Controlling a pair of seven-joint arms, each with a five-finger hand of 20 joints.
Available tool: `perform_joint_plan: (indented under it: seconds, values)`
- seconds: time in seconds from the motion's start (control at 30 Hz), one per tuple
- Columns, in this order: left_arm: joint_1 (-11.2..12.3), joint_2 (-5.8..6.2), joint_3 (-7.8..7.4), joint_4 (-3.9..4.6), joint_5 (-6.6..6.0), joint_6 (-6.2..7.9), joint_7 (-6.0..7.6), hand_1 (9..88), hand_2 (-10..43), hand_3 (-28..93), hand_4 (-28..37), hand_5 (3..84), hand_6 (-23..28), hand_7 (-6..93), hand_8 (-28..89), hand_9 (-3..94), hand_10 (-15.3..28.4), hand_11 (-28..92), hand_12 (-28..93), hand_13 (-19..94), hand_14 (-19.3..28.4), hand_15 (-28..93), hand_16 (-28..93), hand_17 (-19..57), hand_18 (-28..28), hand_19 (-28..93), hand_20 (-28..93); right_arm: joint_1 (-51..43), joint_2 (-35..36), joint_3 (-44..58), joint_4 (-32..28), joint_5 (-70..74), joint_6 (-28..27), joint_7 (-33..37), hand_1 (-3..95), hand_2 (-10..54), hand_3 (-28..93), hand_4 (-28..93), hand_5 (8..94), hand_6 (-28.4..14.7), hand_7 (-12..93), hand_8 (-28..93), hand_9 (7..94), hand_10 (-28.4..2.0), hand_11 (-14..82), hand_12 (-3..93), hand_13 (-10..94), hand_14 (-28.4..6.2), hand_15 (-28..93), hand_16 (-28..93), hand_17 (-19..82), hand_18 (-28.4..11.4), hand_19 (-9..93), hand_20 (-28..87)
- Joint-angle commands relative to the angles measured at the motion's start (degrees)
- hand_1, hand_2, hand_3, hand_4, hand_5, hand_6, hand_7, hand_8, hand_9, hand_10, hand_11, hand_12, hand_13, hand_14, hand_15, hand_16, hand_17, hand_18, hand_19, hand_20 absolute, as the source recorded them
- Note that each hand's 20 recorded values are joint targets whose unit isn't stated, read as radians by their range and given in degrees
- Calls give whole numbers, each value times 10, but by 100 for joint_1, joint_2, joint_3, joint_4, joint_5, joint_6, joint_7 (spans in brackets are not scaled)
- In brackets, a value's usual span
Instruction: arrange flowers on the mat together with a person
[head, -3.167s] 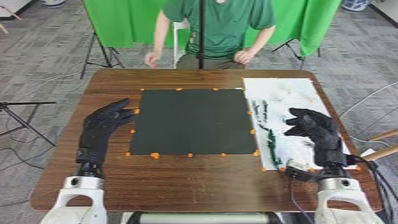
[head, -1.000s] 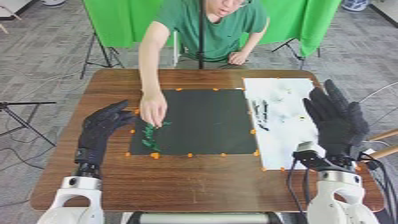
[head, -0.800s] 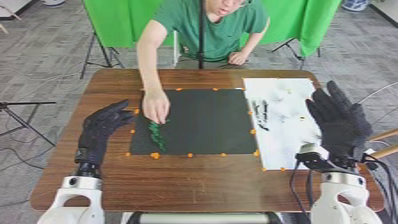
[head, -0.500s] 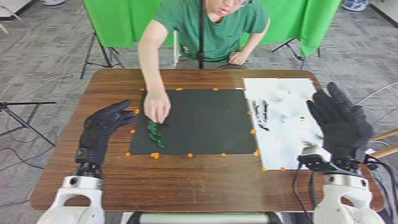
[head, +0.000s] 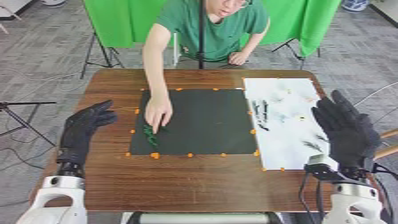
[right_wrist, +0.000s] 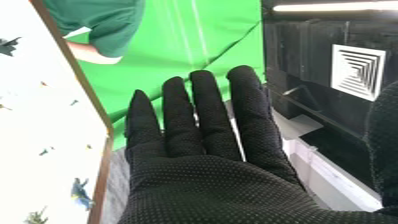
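Green sprig (head: 150, 140), at person's fingertips (head: 156, 126), right of robot's left hand (head: 82, 128)

brown wooden table (head: 195, 186) | black mat (head: 209, 120) | white sheet (head: 284, 132) right of it | orange dabs (head: 155, 155) around mat

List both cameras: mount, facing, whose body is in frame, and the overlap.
Head view: on the robot's head, facing forward and down at the table and mat; left hand, right hand, person's hand at a green sprig.
Right wrist view: on the right arm's wrist, looking past the right hand's fingers towards the green backdrop; person's sleeve too.
Shared: right hand, white sheet, backdrop, sleeve.
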Motion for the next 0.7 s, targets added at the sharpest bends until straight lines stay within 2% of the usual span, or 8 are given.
perform_joint_plan:
  seconds: [0.03, 0.1, 0.2, 0.3, 0.37, 0.57, 0.7]
  values:
    - [234, 81, -70, 159, -299, 444, 6, 165, 162, 657, -282, 503, 28, 122, -58, 528, 152, 190, 155, 462, 197, 234, 6, 127, 156, 163, 201, -177, -99, 62, -58, -37, -88, -36, 87, -34, 765, -185, 418, -19, 112, -91, 412, -152, 45, 128, 306, -120, 108, 92, 170, -145, 11, 235]
    - [210, 75, -11, 215, -401, 489, 81, 171, 201, 627, -282, 512, 29, 119, -59, 534, 154, 188, 154, 468, 197, 237, 1, 131, 153, 158, 199, -180, -92, 63, -58, -46, -109, -31, 87, -34, 765, -185, 419, -20, 112, -91, 413, -151, 45, 128, 307, -120, 108, 92, 170, -145, 11, 236]
    - [235, 77, 50, 249, -468, 583, 164, 208, 264, 568, -283, 522, 37, 116, -61, 543, 161, 190, 150, 472, 195, 227, -8, 154, 128, 112, 181, -194, -99, 62, -68, -75, -130, -8, 88, -35, 766, -185, 421, -21, 112, -91, 414, -151, 46, 130, 309, -120, 109, 94, 170, -145, 11, 236]
    - [204, 81, 108, 302, -543, 688, 191, 240, 298, 545, -283, 527, 44, 111, -61, 545, 162, 191, 146, 469, 185, 205, -11, 167, 114, 80, 187, -201, -115, 57, -75, -90, -99, -14, 91, -34, 764, -185, 427, -22, 114, -91, 416, -152, 46, 131, 310, -120, 108, 95, 171, -145, 11, 237]
    - [196, 85, 120, 304, -611, 727, 197, 252, 310, 543, -283, 528, 48, 108, -60, 544, 163, 190, 145, 468, 183, 199, -10, 171, 111, 68, 193, -209, -107, 59, -78, -80, -91, 1, 93, -33, 764, -184, 430, -22, 116, -90, 418, -152, 47, 131, 312, -120, 109, 96, 171, -144, 11, 237]
    - [227, 62, 102, 283, -555, 744, 133, 249, 323, 564, -283, 533, 52, 109, -60, 547, 164, 193, 145, 467, 182, 196, -7, 170, 108, 59, 203, -193, -89, 41, -76, -107, -51, 30, 99, -36, 765, -182, 436, -23, 118, -90, 422, -152, 48, 134, 315, -122, 110, 99, 173, -144, 12, 239]
    - [192, 44, 136, 304, -534, 703, 106, 247, 315, 583, -283, 530, 49, 114, -61, 548, 163, 197, 145, 467, 182, 200, -5, 164, 108, 64, 207, -193, -97, 56, -87, -111, -11, 48, 105, -36, 763, -181, 438, -23, 121, -91, 425, -153, 49, 136, 318, -121, 111, 101, 173, -144, 12, 241]
